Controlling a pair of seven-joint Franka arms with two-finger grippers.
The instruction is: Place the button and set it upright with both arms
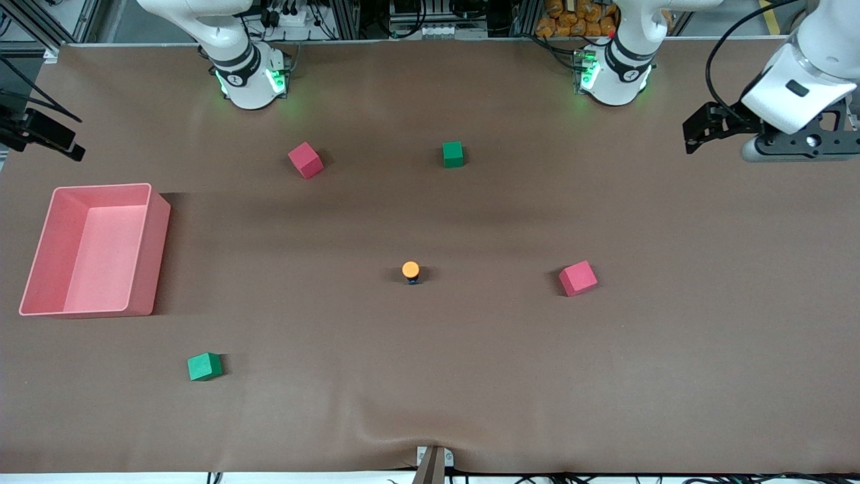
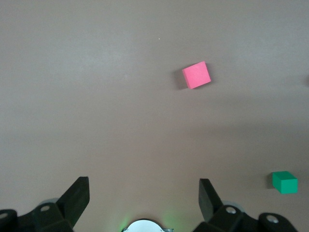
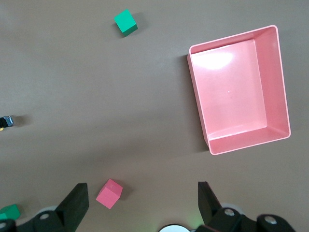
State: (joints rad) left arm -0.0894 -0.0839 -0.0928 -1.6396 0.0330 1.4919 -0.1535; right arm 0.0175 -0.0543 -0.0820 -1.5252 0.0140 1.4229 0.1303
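The button [image 1: 410,271] stands upright in the middle of the table, its orange cap on top of its dark body. It also shows at the edge of the right wrist view [image 3: 5,122]. My left gripper [image 1: 699,129] hangs in the air over the left arm's end of the table, well away from the button. In the left wrist view it [image 2: 143,194] is open and empty. My right gripper [image 3: 142,198] is open and empty, high over the table; it shows at the left edge of the front view. Nothing is between either pair of jaws.
A pink bin [image 1: 142,255] stands at the right arm's end. Red cubes lie beside the button [image 1: 578,278] and near the right arm's base [image 1: 306,160]. Green cubes lie near the bases [image 1: 452,154] and near the front camera [image 1: 203,366].
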